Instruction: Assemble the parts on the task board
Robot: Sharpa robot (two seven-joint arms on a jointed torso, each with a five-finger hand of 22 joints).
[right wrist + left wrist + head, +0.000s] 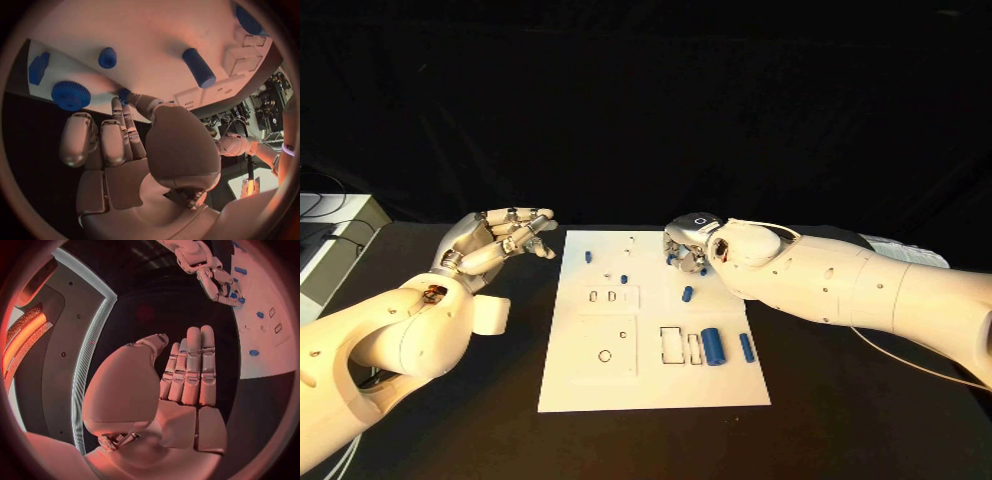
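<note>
A: Nearest the head camera, the white task board (653,385) spreads out, its near edge at six o'clock. Where are the parts?

B: Two blue cylinders (714,346) lie at four o'clock beside the rectangular slots (671,346), likely staged there for insertion. Another small blue piece (687,293) rests near the board's middle.

A: And the right hand (689,243)?

B: It is down at the board's far right edge, about one o'clock. The wrist view shows thumb and fingertip (129,98) pinched on a small blue part (124,92), with a toothed blue knob (70,95) nearby.

A: The left hand (502,238)?

B: Off the board at ten o'clock, fingers straight, holding nothing; I judge it is waiting clear.
</note>
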